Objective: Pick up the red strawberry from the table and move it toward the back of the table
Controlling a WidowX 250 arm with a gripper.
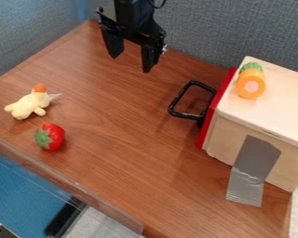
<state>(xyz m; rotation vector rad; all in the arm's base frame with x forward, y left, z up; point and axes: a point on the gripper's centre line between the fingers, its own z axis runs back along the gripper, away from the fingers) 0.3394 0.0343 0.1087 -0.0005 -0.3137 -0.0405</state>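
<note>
Black two-finger gripper [132,64], rigid and angular, above the wood-grained tabletop [123,162]; its tapered fingers stand wide apart, with nothing between them. Nearest to the fingers, below and to their right in view, is the black handle [174,103], a smooth, rounded-corner loop on the red front panel [214,109] of a box [228,135] of pale, flat-sided wood; handle and fingers do not touch. The panel faces the side on which the fingers hang. Farther right of the fingers, on the box's top, lies a stubby orange toy carrot [251,87], roughly cylindrical, with a pale round end and a ridged green top. A strip of grey tape [256,158], matte above and crinkled below, runs from the box's side onto the tabletop. Left of and below the fingers lies a soft, cream-coloured plush toy [28,105] with an orange tuft; the translucent piece beside it may be a tag. Just below the plush, apart from it, is a glossy, rounded red strawberry [57,135] with a green leafy cap. Behind the fingers stands a grey partition [207,35] of woven texture.
</note>
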